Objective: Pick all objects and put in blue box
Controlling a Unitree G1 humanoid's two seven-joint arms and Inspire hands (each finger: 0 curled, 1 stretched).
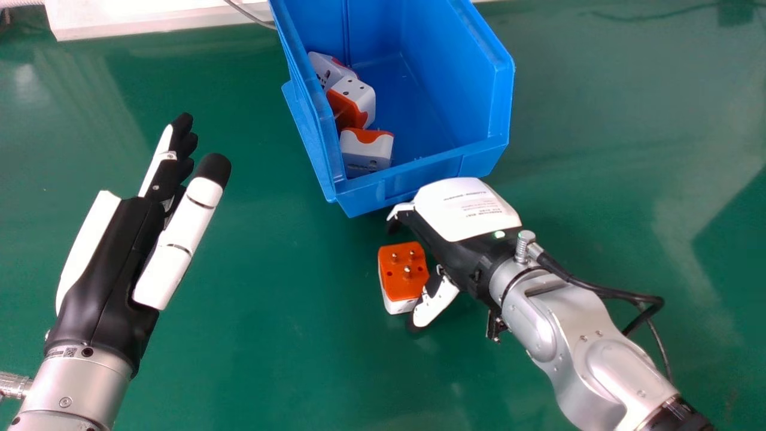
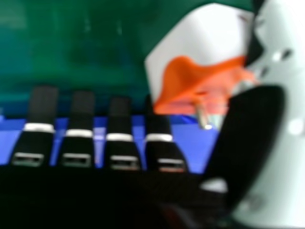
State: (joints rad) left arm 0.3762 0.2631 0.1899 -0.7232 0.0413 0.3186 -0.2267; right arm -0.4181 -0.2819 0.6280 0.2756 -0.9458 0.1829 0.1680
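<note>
- Three adapters [image 1: 361, 91] are lying in the blue box [image 1: 374, 196].
- One orange-and-white adapter [image 1: 402, 272] is waiting outside.
- Right hand [image 1: 440, 239] is reaching around it, fingers fairly straight, gripping nothing.

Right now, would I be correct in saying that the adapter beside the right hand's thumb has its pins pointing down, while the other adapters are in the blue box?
Not quite: the pins of the adapter beside the right hand's thumb point up, as the head view shows. The other adapters are indeed in the blue box.
</note>
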